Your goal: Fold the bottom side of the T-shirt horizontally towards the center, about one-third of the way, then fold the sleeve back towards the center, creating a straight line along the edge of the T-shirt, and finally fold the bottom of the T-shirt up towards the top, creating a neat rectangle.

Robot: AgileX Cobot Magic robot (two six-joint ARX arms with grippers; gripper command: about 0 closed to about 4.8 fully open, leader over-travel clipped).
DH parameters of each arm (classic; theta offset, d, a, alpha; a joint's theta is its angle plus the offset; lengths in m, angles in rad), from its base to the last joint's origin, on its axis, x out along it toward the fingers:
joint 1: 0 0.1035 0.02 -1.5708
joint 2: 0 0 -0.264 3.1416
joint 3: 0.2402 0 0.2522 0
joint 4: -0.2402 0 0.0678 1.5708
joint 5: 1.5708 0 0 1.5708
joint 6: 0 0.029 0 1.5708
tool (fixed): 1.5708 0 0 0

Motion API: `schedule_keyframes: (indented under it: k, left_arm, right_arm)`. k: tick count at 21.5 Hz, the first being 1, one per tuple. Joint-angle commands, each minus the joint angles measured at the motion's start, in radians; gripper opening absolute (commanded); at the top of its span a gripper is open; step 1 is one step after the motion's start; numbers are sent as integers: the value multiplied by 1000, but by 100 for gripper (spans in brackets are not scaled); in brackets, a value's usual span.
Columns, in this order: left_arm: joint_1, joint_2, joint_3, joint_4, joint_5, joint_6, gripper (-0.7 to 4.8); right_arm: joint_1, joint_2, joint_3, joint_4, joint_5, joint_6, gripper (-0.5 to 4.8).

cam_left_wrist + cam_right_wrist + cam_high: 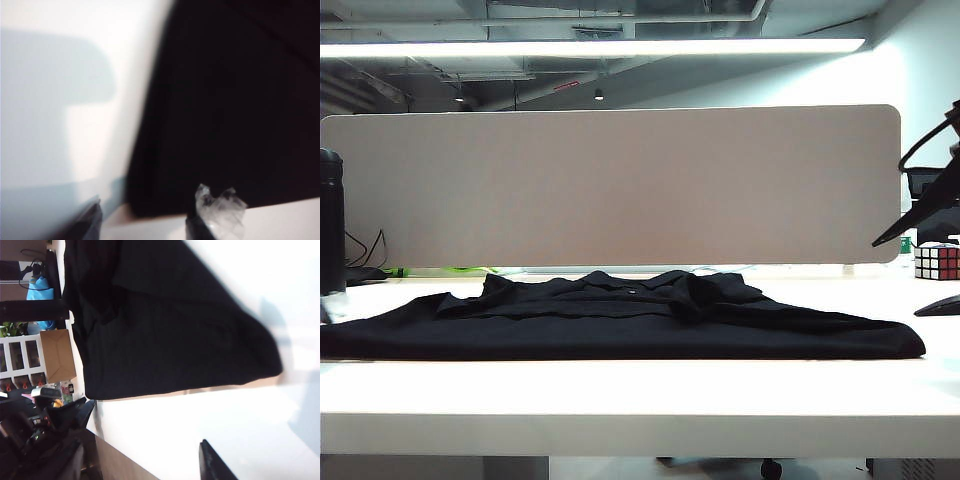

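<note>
The black T-shirt point(620, 325) lies flat across the white table point(620, 400), its collar point(630, 288) at the far side. Its long straight front edge point(620, 356) faces the exterior camera. My left gripper point(145, 222) is open just above a corner of the shirt point(225, 100); a dark fingertip point(92, 217) is over bare table and the other fingertip point(200, 225) carries clear crumpled tape. My right gripper point(150, 465) is open over bare table beside the shirt point(165, 330), with both fingertips point(212, 465) showing. In the exterior view the right arm point(920, 215) hangs at the right edge.
A grey partition panel point(610, 185) stands behind the table. A Rubik's cube point(937, 262) sits at the far right, and a black bottle point(330, 220) at the far left. A cardboard box point(57, 355) stands on the floor beyond the table.
</note>
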Motion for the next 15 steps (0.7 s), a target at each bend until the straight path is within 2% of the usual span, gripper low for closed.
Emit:
schedule_keyframes:
  k: [1,8,15]
  left_arm:
    - [-2,67,-5,23,19,-27,215]
    - [-3,105,-6,47,36,-2,215]
    - [-4,105,-6,57,37,-2,215]
  right_arm:
    - [-1,-3,2,-3,53,4,315]
    - [0,12,2,-78,216,-60,304]
    - [9,82,3,-41,261,-61,304]
